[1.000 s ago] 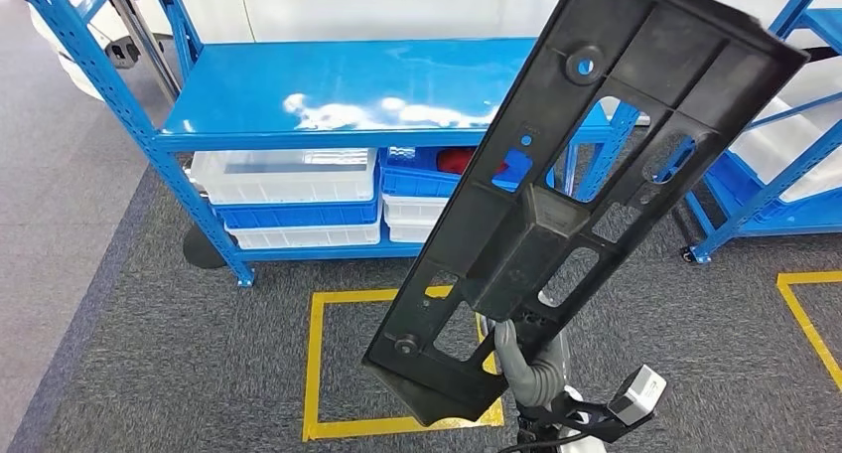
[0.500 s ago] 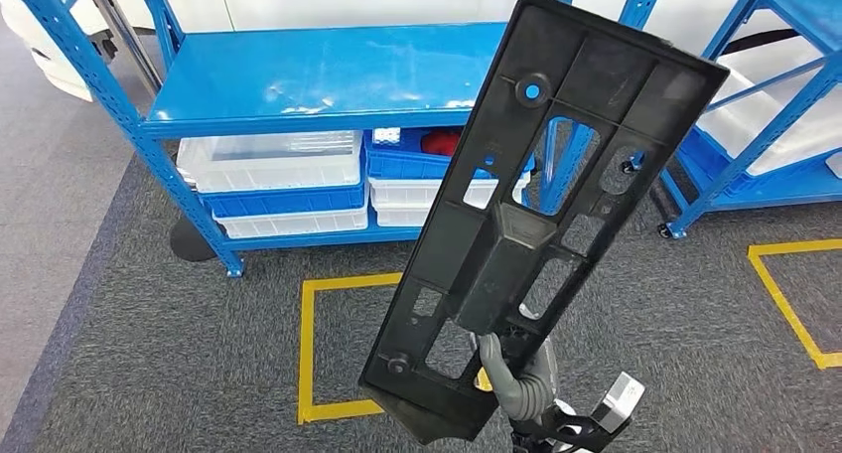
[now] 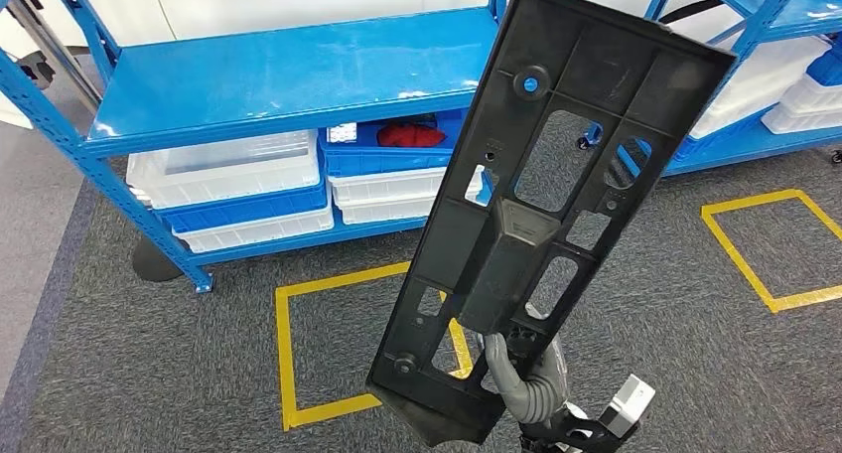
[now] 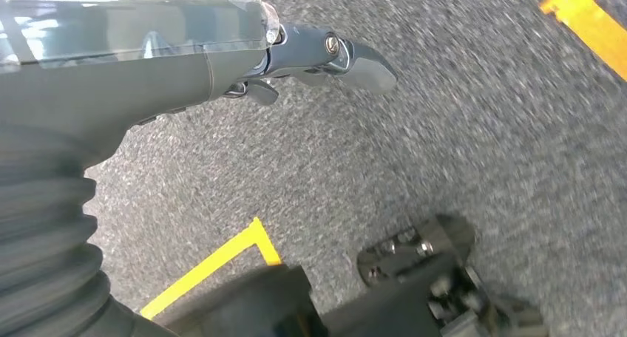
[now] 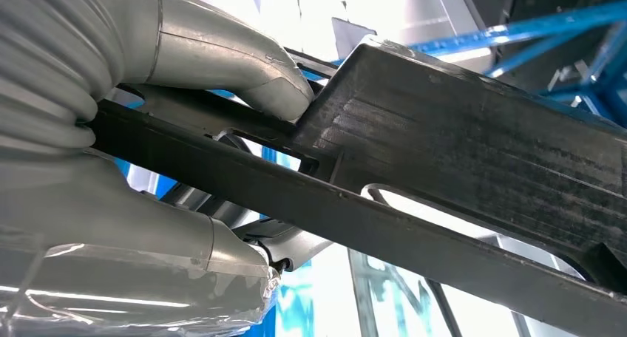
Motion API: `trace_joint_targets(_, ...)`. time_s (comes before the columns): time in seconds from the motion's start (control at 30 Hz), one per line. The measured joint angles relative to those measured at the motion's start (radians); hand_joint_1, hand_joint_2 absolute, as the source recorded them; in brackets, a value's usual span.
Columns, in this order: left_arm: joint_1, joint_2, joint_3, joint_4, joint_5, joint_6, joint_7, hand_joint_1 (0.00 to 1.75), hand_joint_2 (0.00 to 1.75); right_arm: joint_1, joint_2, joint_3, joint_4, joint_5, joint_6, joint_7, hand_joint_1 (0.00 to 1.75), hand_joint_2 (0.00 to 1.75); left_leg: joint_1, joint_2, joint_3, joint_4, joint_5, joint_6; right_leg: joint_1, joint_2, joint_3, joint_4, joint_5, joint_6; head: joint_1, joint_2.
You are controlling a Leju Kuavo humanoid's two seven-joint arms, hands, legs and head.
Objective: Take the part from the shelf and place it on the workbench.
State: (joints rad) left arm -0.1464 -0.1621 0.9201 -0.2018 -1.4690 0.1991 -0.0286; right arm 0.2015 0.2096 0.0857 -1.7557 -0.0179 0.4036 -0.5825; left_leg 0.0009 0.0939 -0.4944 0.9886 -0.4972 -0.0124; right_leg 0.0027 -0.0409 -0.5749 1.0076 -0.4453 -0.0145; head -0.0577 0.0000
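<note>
Right hand holds the part above the floor.
Head view: the right hand point(image 3: 524, 374) grips the long black part point(image 3: 556, 195) near its lower end; the part stands tilted in front of the blue shelf point(image 3: 288, 75), over the grey carpet. Left wrist view: the left hand point(image 4: 296, 56) hangs over the carpet with nothing in it, fingers apart. Right wrist view: thumb point(image 5: 244, 63) presses on the part point(image 5: 458, 152).

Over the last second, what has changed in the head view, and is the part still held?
The whole view has shifted: the blue shelf and yellow floor squares slid left in the picture, so the camera turned, not the things. The right hand still grips the black part near its lower end, tilted much as before. The left hand hangs over the carpet, holding nothing.
</note>
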Motion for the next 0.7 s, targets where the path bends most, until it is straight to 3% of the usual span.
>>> trace_joint_targets(0.07, -0.003, -0.004, -0.006, 0.0, -0.009, -0.005, 0.009, 0.0, 1.75, 0.007, 0.002, -0.007, -0.015, -0.001, 0.002, 0.003, 1.75, 1.75, 0.003, -0.033, -0.021, 0.049, -0.037, -0.009, -0.006, 0.018, -0.002, -0.008, 0.007, -0.013, 0.0, 0.0)
trace_joint_targets(0.13, 0.002, -0.008, -0.013, 0.0, -0.016, -0.014, 0.02, 0.0, 1.75, 0.015, 0.006, -0.013, -0.027, -0.002, 0.001, 0.007, 1.75, 1.75, 0.006, -0.074, -0.081, 0.18, -0.105, -0.015, -0.006, 0.039, -0.006, -0.009, 0.011, -0.021, 0.0, 0.0)
trace_joint_targets(0.17, 0.004, -0.009, -0.015, 0.0, -0.019, -0.019, 0.024, 0.0, 1.75, 0.022, 0.007, -0.017, -0.031, -0.002, 0.0, 0.007, 1.75, 1.75, 0.007, -0.081, -0.114, 0.249, -0.131, -0.016, -0.005, 0.049, -0.007, -0.008, 0.012, -0.022, 0.0, 0.0)
trace_joint_targets(0.2, 0.005, -0.011, -0.017, 0.0, -0.02, -0.024, 0.03, 0.0, 1.75, 0.03, 0.008, -0.024, -0.035, -0.003, -0.002, 0.008, 1.75, 1.75, 0.007, -0.084, -0.136, 0.294, -0.14, -0.017, -0.004, 0.06, -0.008, -0.007, 0.013, -0.022, 0.0, 0.0)
trace_joint_targets(0.23, 0.005, -0.012, -0.019, 0.0, -0.02, -0.029, 0.036, 0.0, 1.75, 0.038, 0.008, -0.03, -0.038, -0.004, -0.003, 0.008, 1.75, 1.75, 0.007, -0.085, -0.139, 0.298, -0.127, -0.016, -0.004, 0.071, -0.009, -0.005, 0.013, -0.022, 0.0, 0.0)
trace_joint_targets(0.3, 0.009, -0.014, -0.021, 0.0, -0.018, -0.034, 0.049, 0.0, 1.75, 0.05, 0.008, -0.043, -0.044, -0.008, -0.002, 0.008, 1.75, 1.75, 0.008, -0.097, -0.093, 0.191, -0.051, -0.012, -0.004, 0.096, -0.008, 0.001, 0.012, -0.02, 0.0, 0.0)
trace_joint_targets(0.37, 0.021, -0.015, -0.021, 0.0, -0.013, -0.033, 0.056, 0.0, 1.75, 0.056, 0.008, -0.053, -0.049, -0.013, 0.006, 0.007, 1.75, 1.75, 0.011, -0.139, -0.039, 0.062, 0.0, -0.005, -0.003, 0.12, -0.014, 0.01, 0.012, -0.013, 0.0, 0.0)
trace_joint_targets(0.43, 0.032, -0.017, -0.02, 0.0, -0.005, -0.028, 0.057, 0.0, 1.75, 0.061, 0.008, -0.064, -0.053, -0.021, 0.013, 0.006, 1.75, 1.75, 0.01, -0.164, -0.026, 0.019, 0.003, 0.001, -0.006, 0.14, -0.027, 0.014, 0.017, 0.0, 0.0, 0.0)
trace_joint_targets(0.5, 0.036, -0.021, -0.019, 0.0, 0.005, -0.022, 0.057, 0.0, 1.75, 0.067, 0.008, -0.077, -0.056, -0.03, 0.019, 0.009, 1.75, 1.75, 0.012, -0.15, -0.026, 0.012, 0.01, 0.011, -0.007, 0.151, -0.035, 0.013, 0.023, 0.015, 0.0, 0.0)
trace_joint_targets(0.57, 0.038, -0.025, -0.016, 0.0, 0.015, -0.018, 0.059, 0.0, 1.75, 0.068, 0.008, -0.09, -0.057, -0.042, 0.026, 0.011, 1.75, 1.75, 0.017, -0.129, -0.025, 0.004, 0.019, 0.024, -0.003, 0.117, -0.05, 0.045, 0.0, 0.023, 0.0, 0.0)
trace_joint_targets(0.63, 0.043, -0.027, -0.011, 0.0, 0.025, -0.014, 0.062, 0.0, 1.75, 0.064, 0.008, -0.099, -0.055, -0.052, 0.035, 0.013, 1.75, 1.75, 0.018, -0.104, -0.026, 0.0, 0.022, 0.03, -0.005, 0.068, -0.103, 0.16, -0.066, 0.031, 0.0, 0.0)
trace_joint_targets(0.7, 0.047, -0.026, -0.002, 0.0, 0.037, -0.007, 0.066, 0.0, 1.75, 0.061, 0.008, -0.107, -0.049, -0.061, 0.043, 0.013, 1.75, 1.75, 0.016, -0.078, -0.029, 0.0, 0.022, 0.03, -0.012, 0.05, -0.16, 0.284, -0.116, 0.04, 0.0, 0.0)
